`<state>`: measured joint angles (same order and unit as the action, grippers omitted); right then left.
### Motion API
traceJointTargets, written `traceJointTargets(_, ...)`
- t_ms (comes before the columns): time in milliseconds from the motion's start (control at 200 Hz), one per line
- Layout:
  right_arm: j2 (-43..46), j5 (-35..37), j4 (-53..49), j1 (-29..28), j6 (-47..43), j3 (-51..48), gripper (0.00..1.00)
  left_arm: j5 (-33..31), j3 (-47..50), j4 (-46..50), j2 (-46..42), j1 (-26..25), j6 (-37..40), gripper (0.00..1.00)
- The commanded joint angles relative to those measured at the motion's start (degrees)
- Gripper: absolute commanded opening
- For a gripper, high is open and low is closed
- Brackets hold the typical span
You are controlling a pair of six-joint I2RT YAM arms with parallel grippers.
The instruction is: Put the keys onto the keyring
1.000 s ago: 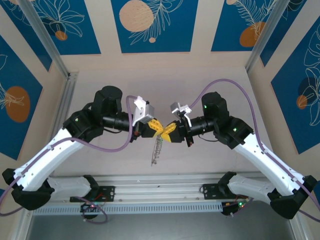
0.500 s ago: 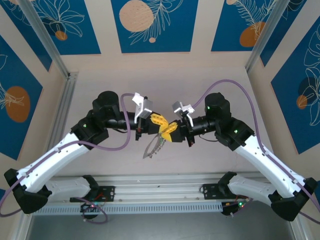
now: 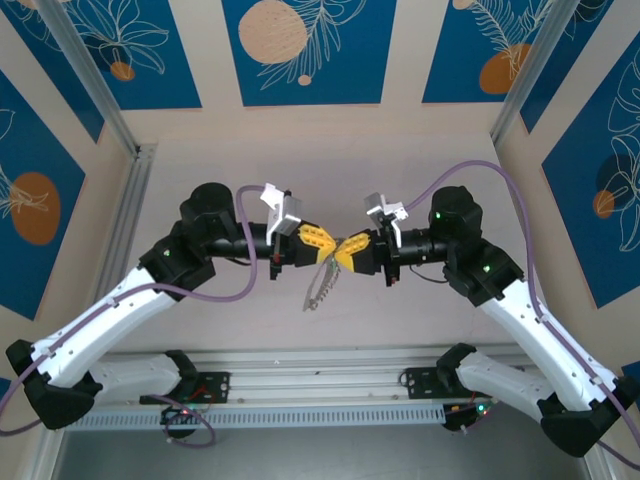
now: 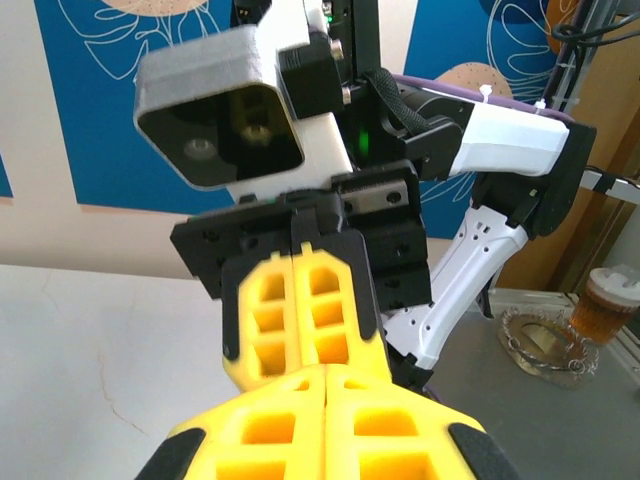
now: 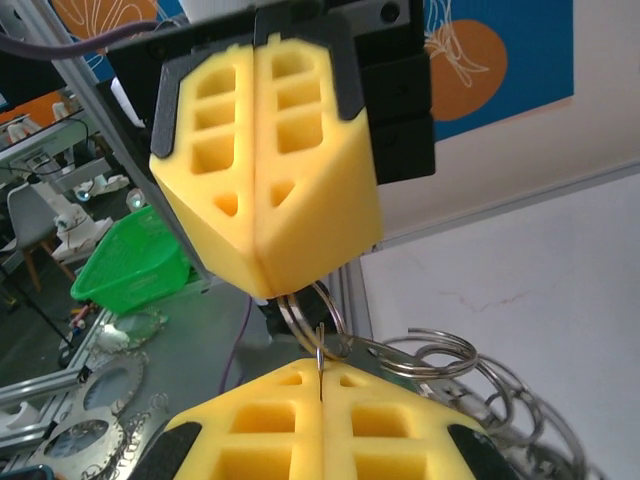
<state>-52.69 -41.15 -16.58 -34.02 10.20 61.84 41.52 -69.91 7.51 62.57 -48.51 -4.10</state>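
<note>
Clamping keyring point(image 3: 320, 288) tip-to-tip: left jaws, right jaws; rest hanging free above table point(image 3: 330, 170).

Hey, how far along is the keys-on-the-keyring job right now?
Done: the keyring hangs clear of the table. In hand: the left gripper and right gripper meet tip to tip above it, both shut on its metal rings. Left: threading the key; whether any is on yet, I cannot tell.
</note>
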Motion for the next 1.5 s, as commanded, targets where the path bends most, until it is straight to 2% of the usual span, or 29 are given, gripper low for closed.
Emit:
traceJointTargets(0,1.3,0.2,2.7,0.7,1.3,-0.4,0.0,0.0,-1.7,2.4,-0.8,0.3,1.0,0.0)
traceJointTargets(430,1.2,0.2,2.9,1.6,1.7,-1.4,0.0,-1.3,-2.2,4.3,-0.5,0.7,1.9,0.0)
traceJointTargets(665,1.4,0.5,2.7,1.9,1.7,-1.3,0.0,-9.7,-7.6,17.6,-0.6,0.8,8.7,0.0)
traceJointTargets(735,1.4,0.7,2.5,2.0,1.7,-1.3,0.0,-10.3,-9.1,20.8,-0.7,0.8,10.3,0.12)
traceJointTargets(845,1.4,0.8,2.7,2.0,1.8,-1.3,0.0,-12.1,-11.5,25.6,-0.4,0.8,12.3,0.2)
traceJointTargets(1020,1.0,0.5,3.0,2.0,2.1,-1.2,0.0,-13.8,-13.3,30.2,0.8,0.7,13.4,0.4)
traceJointTargets(1305,0.7,-0.3,3.2,2.0,2.2,-1.2,0.0,-11.9,-12.4,28.8,3.4,0.3,11.9,0.54)
traceJointTargets(1496,0.4,-0.5,3.5,2.0,2.3,-1.3,0.0,-10.5,-12.0,26.7,4.1,0.3,10.9,0.56)
